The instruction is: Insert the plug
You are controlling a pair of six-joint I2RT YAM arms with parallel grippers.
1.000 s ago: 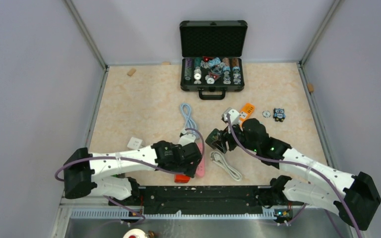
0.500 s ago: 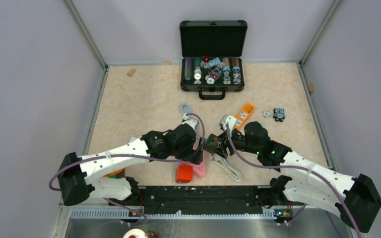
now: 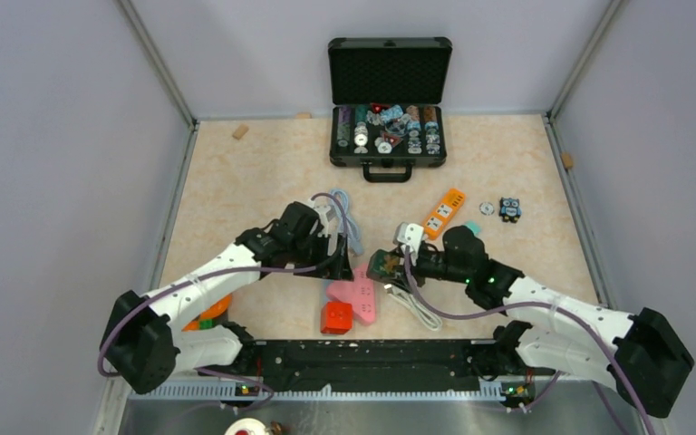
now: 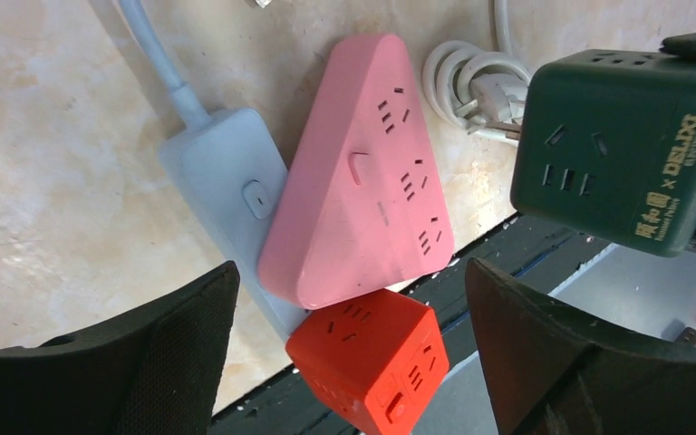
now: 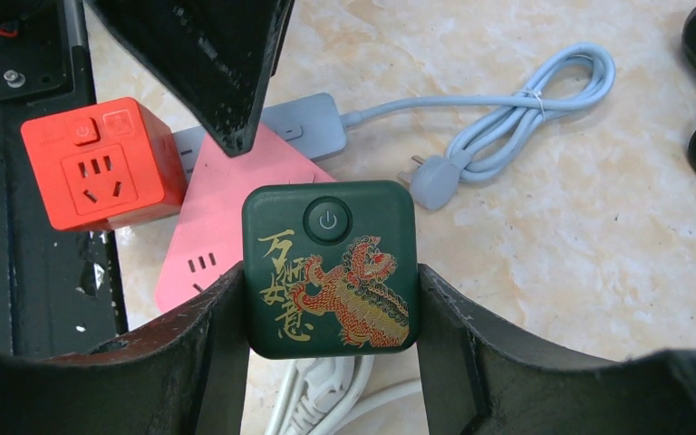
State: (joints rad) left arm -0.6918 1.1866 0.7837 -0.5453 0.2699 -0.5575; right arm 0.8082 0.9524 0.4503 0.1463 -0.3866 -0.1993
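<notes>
Right gripper (image 5: 329, 313): jaws clamped on green cube socket (image 5: 329, 258). Left gripper (image 4: 353, 317): jaws wide, empty, above pink triangular socket (image 4: 362, 181). Blue plug (image 5: 433, 181) lies on the table near grey strip (image 5: 313, 127). Open black case (image 3: 390, 72) holds small parts.

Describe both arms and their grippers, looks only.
Both the left arm and right arm have white links with black joints and a loose purple cable along each. The left gripper and right gripper are black, with broad tapering fingers. Green lights glow on the right arm.
</notes>
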